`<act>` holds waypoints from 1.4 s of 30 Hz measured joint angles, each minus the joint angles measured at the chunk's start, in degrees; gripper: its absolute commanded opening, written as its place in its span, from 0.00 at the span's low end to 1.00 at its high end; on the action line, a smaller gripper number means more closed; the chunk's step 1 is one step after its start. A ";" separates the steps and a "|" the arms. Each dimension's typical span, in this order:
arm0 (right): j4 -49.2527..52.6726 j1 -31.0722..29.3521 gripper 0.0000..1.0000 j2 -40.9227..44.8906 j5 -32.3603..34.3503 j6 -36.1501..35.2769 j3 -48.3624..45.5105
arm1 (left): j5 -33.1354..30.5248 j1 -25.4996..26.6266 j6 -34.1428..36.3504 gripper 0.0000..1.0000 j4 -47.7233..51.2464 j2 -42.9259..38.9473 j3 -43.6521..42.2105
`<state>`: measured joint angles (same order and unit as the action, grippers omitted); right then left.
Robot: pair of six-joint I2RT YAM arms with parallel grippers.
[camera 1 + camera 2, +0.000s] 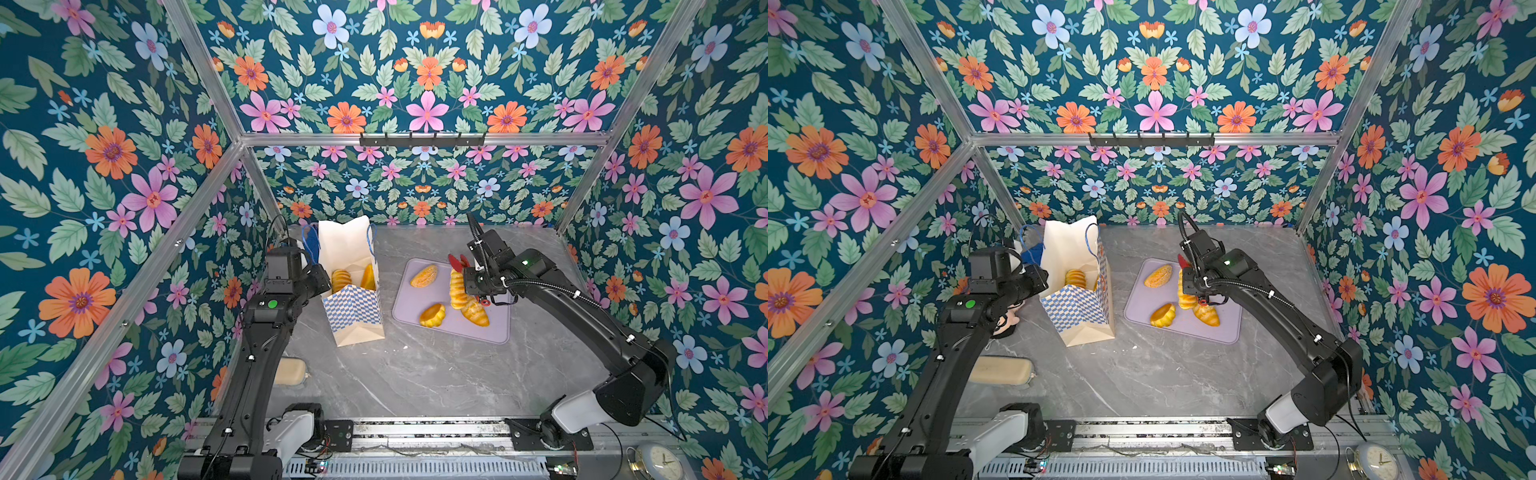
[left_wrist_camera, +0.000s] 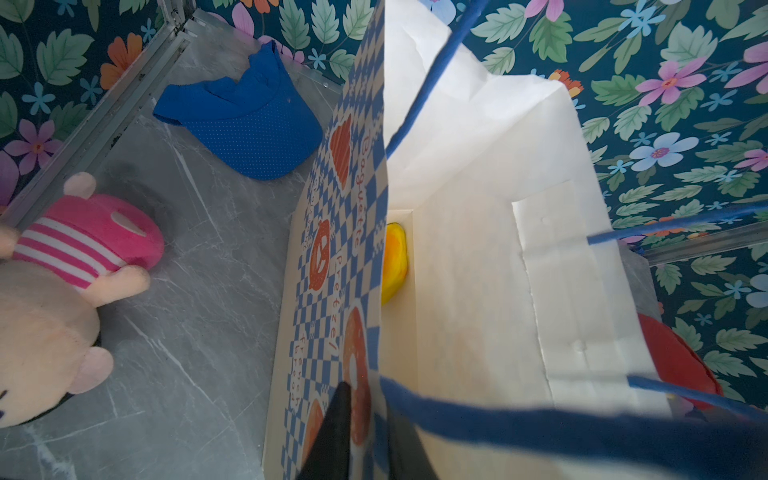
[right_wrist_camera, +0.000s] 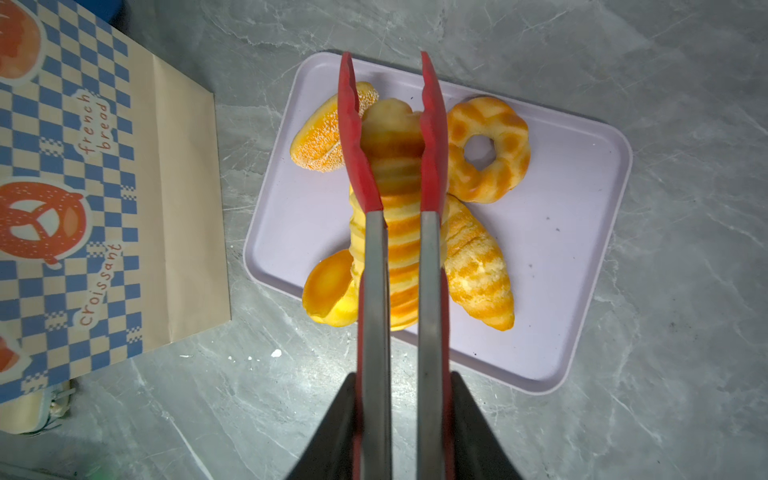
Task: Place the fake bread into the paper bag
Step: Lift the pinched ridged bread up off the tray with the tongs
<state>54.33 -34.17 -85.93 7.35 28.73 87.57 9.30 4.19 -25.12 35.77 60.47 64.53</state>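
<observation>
One grey marble tabletop, floral walls

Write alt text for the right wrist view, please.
Red-tipped tongs, held in the right tool, pinch a ridged roll over a lilac tray bearing a sesame bun, ring doughnut, croissant and orange bun. A checkered paper bag stands beside.

Left arm: extended forward along the left side. Left gripper: jaws pinched on the rim of the paper bag.
Right arm: stretched forward and inward. Right gripper: pointing down, jaws clamped on tongs.
</observation>
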 measured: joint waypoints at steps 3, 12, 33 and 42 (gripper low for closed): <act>-0.39 0.31 0.32 1.05 -0.94 0.17 0.00 | 0.00 0.00 0.00 0.17 0.00 0.00 0.00; -0.63 0.63 0.32 3.43 -1.27 0.20 1.25 | 0.02 0.00 -0.11 0.17 -0.04 0.04 0.00; -0.61 1.20 0.32 8.44 -1.64 -0.68 5.73 | 0.02 0.00 -0.44 0.17 -0.13 0.04 0.00; -1.73 1.25 0.31 8.87 -5.40 -1.90 9.60 | 0.04 0.00 -0.50 0.17 -0.15 -0.02 0.00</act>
<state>52.60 -32.93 -77.06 1.96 26.83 97.17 9.34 4.19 -25.63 35.62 60.45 64.53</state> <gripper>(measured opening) 0.317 0.173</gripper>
